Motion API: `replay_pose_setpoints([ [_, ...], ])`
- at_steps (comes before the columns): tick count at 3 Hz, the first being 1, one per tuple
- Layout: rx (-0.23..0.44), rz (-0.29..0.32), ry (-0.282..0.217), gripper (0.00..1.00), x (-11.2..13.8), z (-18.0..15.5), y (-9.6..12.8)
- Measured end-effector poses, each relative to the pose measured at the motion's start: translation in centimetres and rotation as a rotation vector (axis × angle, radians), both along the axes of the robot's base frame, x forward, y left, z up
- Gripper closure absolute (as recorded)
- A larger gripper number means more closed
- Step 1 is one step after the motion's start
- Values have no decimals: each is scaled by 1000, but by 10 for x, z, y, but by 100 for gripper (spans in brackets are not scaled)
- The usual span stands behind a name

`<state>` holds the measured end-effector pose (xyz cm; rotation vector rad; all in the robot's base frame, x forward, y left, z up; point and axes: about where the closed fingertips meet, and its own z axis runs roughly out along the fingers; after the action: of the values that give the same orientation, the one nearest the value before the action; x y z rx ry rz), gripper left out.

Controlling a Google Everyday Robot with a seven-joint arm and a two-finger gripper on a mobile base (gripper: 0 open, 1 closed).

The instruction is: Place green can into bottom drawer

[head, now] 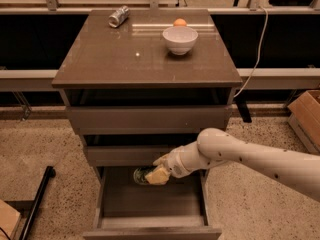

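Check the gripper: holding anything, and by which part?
Yes: the gripper, low over the open bottom drawer, holds the green can sideways by one end; the other end sticks out.

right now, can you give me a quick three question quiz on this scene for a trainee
1. True or false: the green can stands on the cabinet top beside the white bowl.
2. Where is the gripper? A: over the white bowl. B: low, over the open bottom drawer. C: on the cabinet top.
3. Fill in: lying on its side at the back left of the cabinet top is a silver ___.

Key
1. False: the gripper's fingers hold it down at the drawers.
2. B.
3. can: the silver can.
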<state>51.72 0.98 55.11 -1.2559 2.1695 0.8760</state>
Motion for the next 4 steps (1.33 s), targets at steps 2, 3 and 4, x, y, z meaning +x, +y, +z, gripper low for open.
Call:
replay_pose_setpoints([
  [2, 50, -122, 0, 100, 15, -67, -5],
  [3, -5, -120, -3, 100, 12, -81, -2],
  [4, 12, -98, -38, 100, 13, -110, 7],
])
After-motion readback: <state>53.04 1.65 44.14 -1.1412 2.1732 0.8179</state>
